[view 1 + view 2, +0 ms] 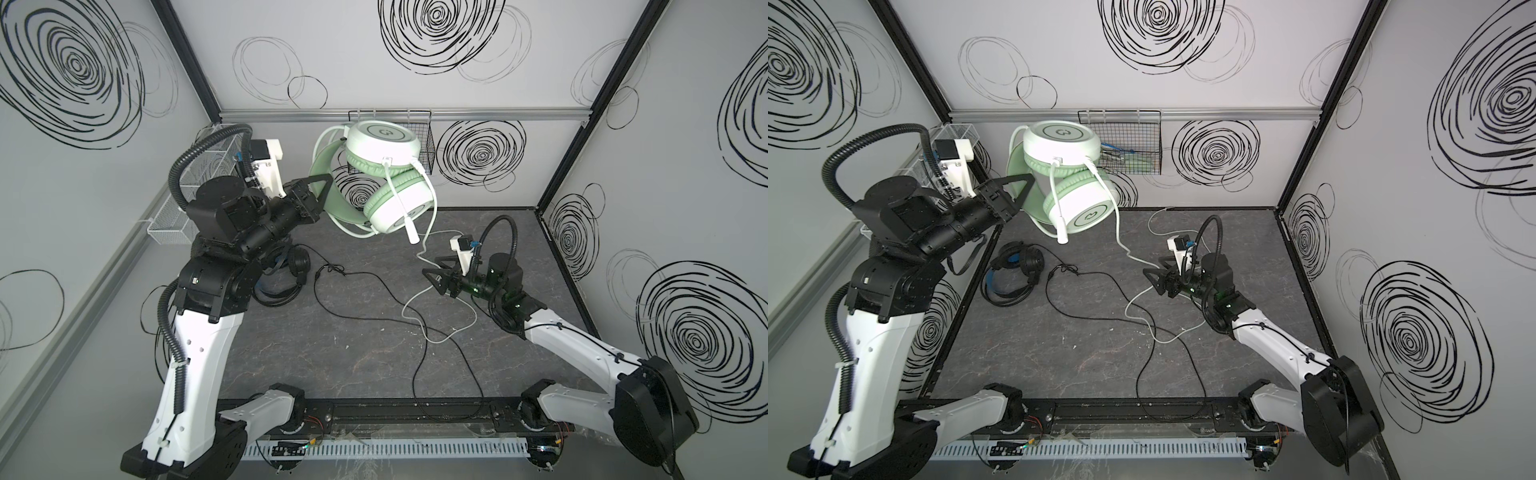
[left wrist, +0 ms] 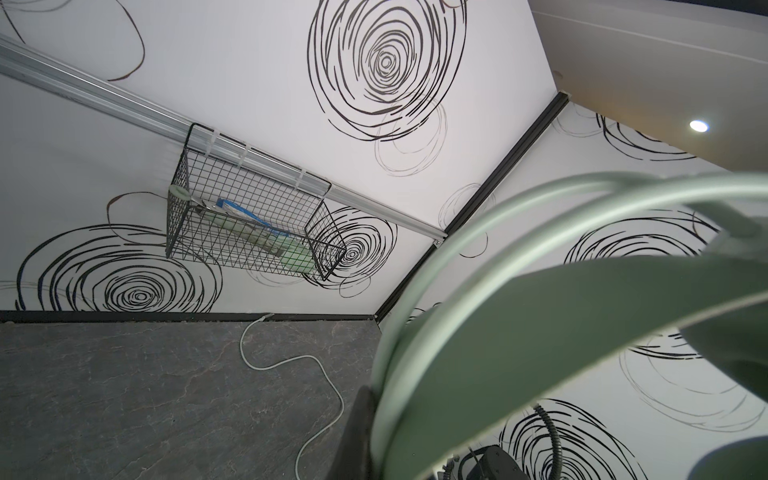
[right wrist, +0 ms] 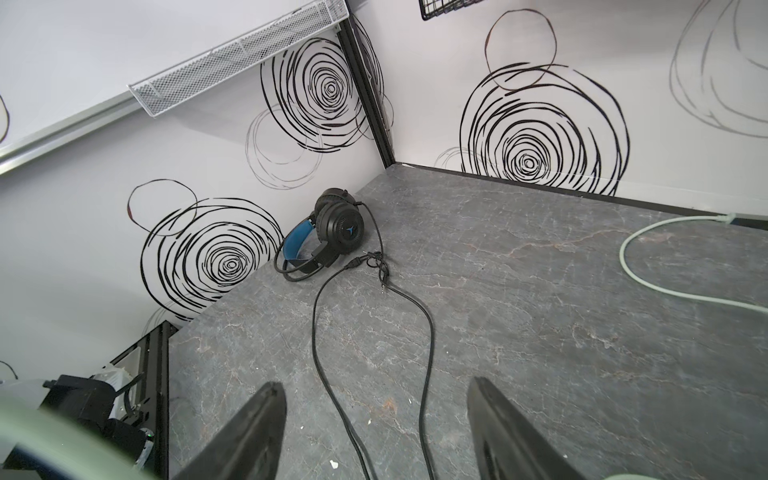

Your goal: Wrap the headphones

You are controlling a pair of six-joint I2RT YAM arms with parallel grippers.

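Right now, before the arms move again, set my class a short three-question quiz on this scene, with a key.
1. True or false: the mint-green headset lies flat on the table.
2. The left gripper has its fingers shut on which part of that headset? A ear cup, B headband, C boom mic.
3. Fill in: the right gripper holds its fingers ____.

Key: 1 false, the left gripper holds it up above the table. 2 B, the headband. 3 open.
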